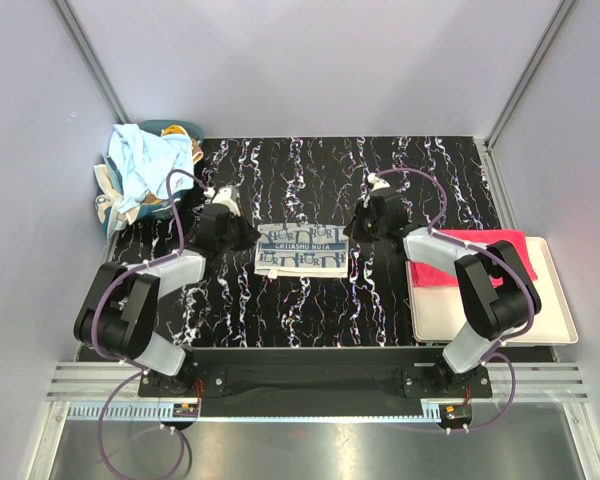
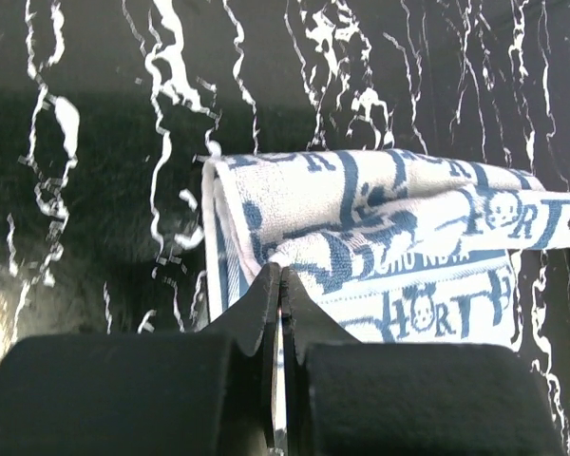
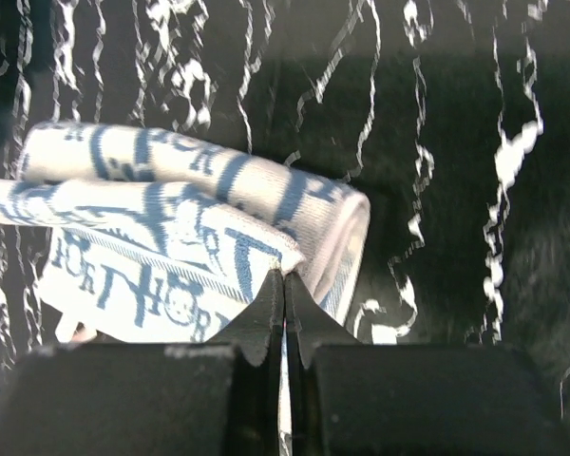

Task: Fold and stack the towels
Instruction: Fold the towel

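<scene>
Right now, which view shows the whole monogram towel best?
Top external: the entire monogram towel shows, folded into a flat rectangle. Each wrist view shows only part of it, close up, pinched by the shut left tool or right tool.

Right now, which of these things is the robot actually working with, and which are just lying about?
Part of the job:
patterned towel, pinched at its ends by the left gripper and right gripper
pink towel, lying on the cream tray
light blue towel, heaped in the far left corner

Just lying about:
cream tray
black marbled table
</scene>
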You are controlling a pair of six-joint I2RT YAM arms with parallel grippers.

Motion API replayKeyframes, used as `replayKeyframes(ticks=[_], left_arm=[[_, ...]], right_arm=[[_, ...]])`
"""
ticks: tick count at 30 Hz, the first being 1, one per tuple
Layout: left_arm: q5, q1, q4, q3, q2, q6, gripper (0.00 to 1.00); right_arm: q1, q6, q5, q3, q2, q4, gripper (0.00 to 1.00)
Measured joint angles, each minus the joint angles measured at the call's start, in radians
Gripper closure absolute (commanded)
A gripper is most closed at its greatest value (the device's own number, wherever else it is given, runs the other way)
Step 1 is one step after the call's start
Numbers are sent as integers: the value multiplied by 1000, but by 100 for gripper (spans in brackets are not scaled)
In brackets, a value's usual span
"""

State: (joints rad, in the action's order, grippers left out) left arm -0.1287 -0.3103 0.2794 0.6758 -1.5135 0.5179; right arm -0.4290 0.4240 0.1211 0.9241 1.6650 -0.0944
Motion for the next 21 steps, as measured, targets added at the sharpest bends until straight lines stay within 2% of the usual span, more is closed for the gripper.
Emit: replayKeyframes(ticks=[8,21], left_arm=[[6,-2,6,-70,88,0,100],[6,-9,0,-119,128,-1,100]], right_arm=[[-16,7,-9,-78,-69,-5,100],[-53,31,-32,-135,-125,-13,100]])
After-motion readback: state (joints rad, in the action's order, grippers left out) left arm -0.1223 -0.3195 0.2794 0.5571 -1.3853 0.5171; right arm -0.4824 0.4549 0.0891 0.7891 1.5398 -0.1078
